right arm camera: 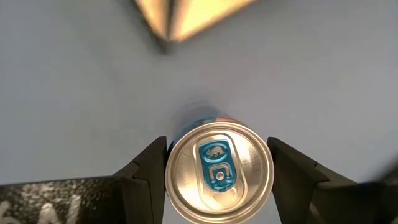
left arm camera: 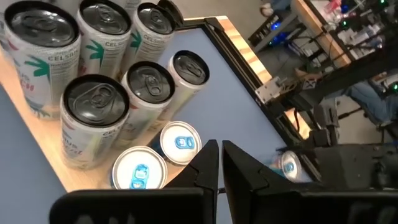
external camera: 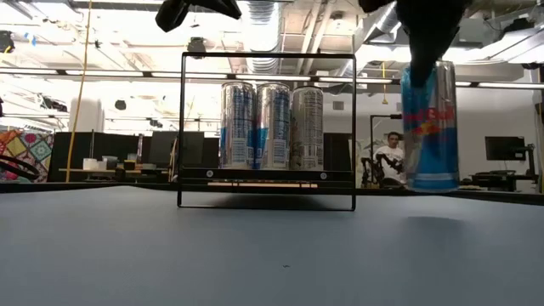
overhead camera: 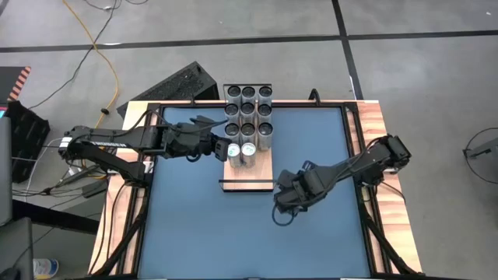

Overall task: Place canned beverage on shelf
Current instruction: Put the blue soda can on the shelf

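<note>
Overhead, can beneath right end effector

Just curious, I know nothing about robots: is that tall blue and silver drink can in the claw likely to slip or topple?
Its smooth metal wall looks slippery. The blue and silver drink can is tall and slim, so it probably tips easily; on its side, it would roll.

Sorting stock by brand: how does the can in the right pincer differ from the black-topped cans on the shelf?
The held can has a silver lid with a blue tab; the shelf cans have black lids. The held can's body is blue and silver with red lettering; theirs is white with Celsius print. It hangs clear of the table; they stand on the shelf. All are upright, slim and unopened.
</note>
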`<state>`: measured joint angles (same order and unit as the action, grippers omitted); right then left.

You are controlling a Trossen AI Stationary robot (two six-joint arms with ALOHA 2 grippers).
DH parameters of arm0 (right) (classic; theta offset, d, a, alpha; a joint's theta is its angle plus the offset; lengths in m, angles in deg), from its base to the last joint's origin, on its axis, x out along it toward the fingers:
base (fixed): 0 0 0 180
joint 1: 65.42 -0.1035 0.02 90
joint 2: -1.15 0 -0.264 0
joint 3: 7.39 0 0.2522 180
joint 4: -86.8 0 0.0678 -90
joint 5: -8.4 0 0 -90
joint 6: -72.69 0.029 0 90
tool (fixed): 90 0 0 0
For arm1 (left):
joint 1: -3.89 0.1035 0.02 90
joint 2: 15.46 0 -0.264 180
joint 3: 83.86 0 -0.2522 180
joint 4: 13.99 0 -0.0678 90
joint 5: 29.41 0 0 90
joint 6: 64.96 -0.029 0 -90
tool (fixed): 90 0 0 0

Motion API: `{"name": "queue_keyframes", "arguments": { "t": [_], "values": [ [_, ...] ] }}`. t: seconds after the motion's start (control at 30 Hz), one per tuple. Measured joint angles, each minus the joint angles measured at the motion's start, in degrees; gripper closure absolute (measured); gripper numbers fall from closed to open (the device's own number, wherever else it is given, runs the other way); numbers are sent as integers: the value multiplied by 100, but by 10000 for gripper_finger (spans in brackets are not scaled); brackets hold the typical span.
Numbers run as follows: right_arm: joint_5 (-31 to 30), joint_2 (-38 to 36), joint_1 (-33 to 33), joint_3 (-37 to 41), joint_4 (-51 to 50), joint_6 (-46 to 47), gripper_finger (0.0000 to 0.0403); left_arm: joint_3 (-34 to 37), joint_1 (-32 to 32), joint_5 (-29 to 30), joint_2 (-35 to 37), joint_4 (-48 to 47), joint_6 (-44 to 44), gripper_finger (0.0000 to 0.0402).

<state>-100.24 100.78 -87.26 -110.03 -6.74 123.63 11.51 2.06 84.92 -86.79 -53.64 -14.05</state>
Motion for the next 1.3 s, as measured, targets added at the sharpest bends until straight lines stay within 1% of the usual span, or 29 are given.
{"name": "queue_keyframes", "arguments": {
  "t": [0.23, 0.33, 0.43, 0.57, 0.7, 0.8, 0.9, 1.1, 1.3],
  "values": [
    [-359, 0, 243, 0, -811, -56, 195, 0, -13, 8, 0, -7, 80, 395],
    [-606, -44, 270, 2, -859, -246, 195, 0, -11, 2, 0, -7, 82, 395],
    [-723, -256, 405, 72, -565, -513, 195, 0, -12, -122, 0, -9, 134, 395],
    [-772, -888, 721, 525, -46, -943, 195, 0, -35, -138, 0, -15, 50, 395],
    [-731, -1436, 1188, 1091, 56, -770, 195, 0, -37, -70, 0, -15, -2, 395],
    [-641, -1629, 1453, 1426, 175, -616, 195, 0, -37, 18, -1, -13, 136, 395],
    [-539, -1709, 1532, 1659, 528, -621, 195, 0, -37, 24, -2, -13, 204, 395],
    [-403, -1693, 1515, 1920, 1546, -1059, 195, 0, -37, 97, -2, -15, 272, 395],
    [-381, -1474, 1552, 1954, 1824, -1303, 195, 0, -35, 171, -4, -91, 97, 395]
  ]
}}
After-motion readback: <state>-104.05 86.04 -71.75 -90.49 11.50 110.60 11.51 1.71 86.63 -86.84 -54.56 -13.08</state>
